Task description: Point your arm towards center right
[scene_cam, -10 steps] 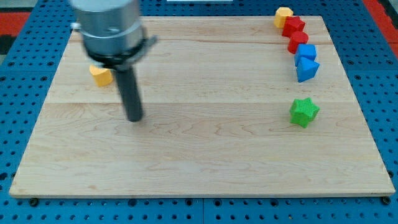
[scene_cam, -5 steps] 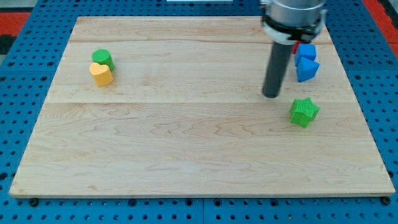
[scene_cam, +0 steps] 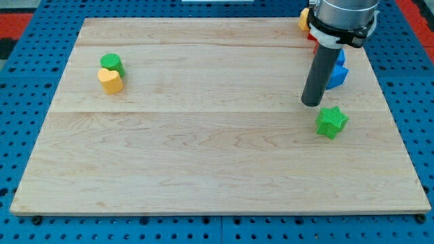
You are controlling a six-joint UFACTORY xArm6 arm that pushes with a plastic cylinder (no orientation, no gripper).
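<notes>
On the wooden surface (scene_cam: 203, 156), the green star block (scene_cam: 331, 121) lies nearest. My tip (scene_cam: 311, 104) stands just up-left of it, apart; the rod carries no fingers. Behind the rod sit blue blocks (scene_cam: 338, 73).

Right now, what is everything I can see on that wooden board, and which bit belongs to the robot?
Green star block: one, green, right of centre.
Green cylinder block: one, green, upper left.
Yellow block: one, yellow, touching the green cylinder block's lower side.
Blue blocks: at least one, blue, upper right, partly hidden by the rod.
Small yellow block: one, yellow, top right corner, mostly hidden.
Red block: a red sliver, shape unclear.
Wooden board: one, pale.
My tip: one, dark, just up-left of the green star block.
</notes>
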